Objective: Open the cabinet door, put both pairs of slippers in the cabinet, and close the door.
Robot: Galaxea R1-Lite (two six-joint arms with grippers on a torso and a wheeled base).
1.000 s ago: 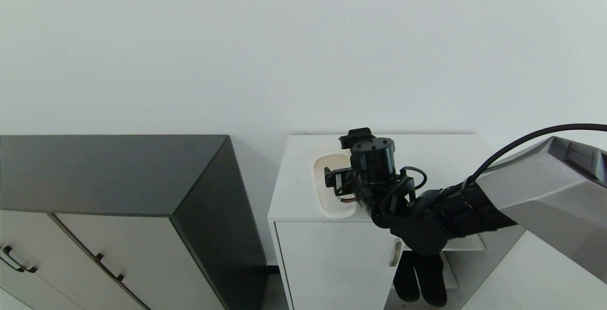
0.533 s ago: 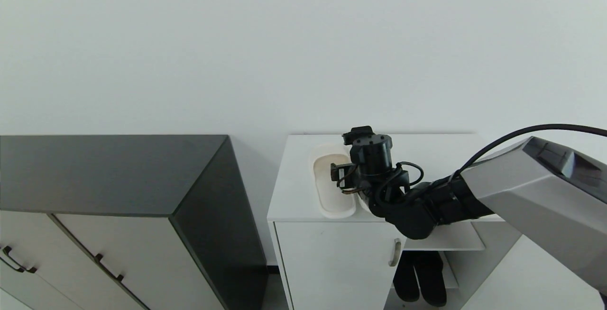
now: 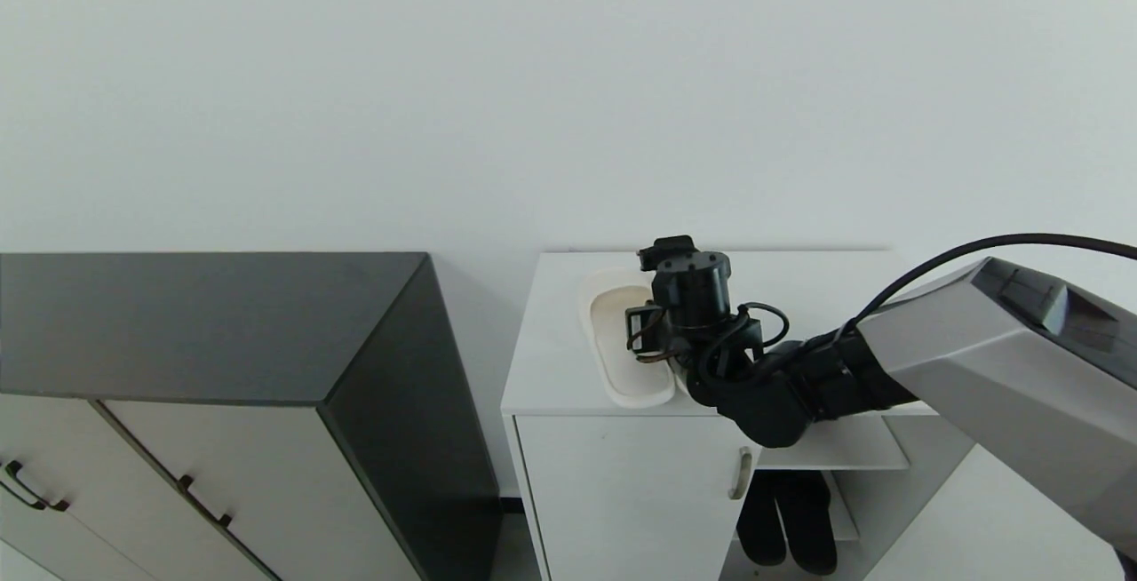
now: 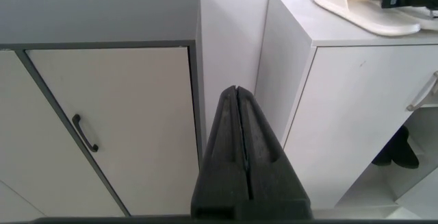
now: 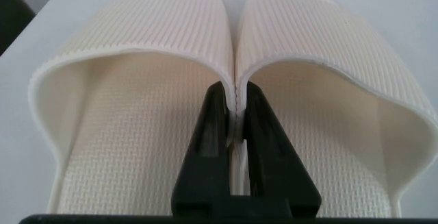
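Right wrist view looks straight down the right gripper, whose jaws are clamped on the two inner strap edges of the cream slippers, pinching both shoes together where they meet. From the head view the pair lies side by side on top of the white cabinet, near its front edge, with the right gripper low over it. Below, the cabinet's right side stands open, and the black slippers already sit on the bottom under a shelf. The left gripper hangs with its jaws together on nothing, in front of the gap between the dark-topped cabinet and the white one. These slippers look like moulded foam: probably light, soft and springy, with a ribbed strap that should give the pads some bite. The straps likely flex under load, so a pinch on just the two adjoining edges may let one shoe sag or slip free as the pair lifts. A deeper hold, well down the straps where they join the soles, seems the safer place to carry both at once
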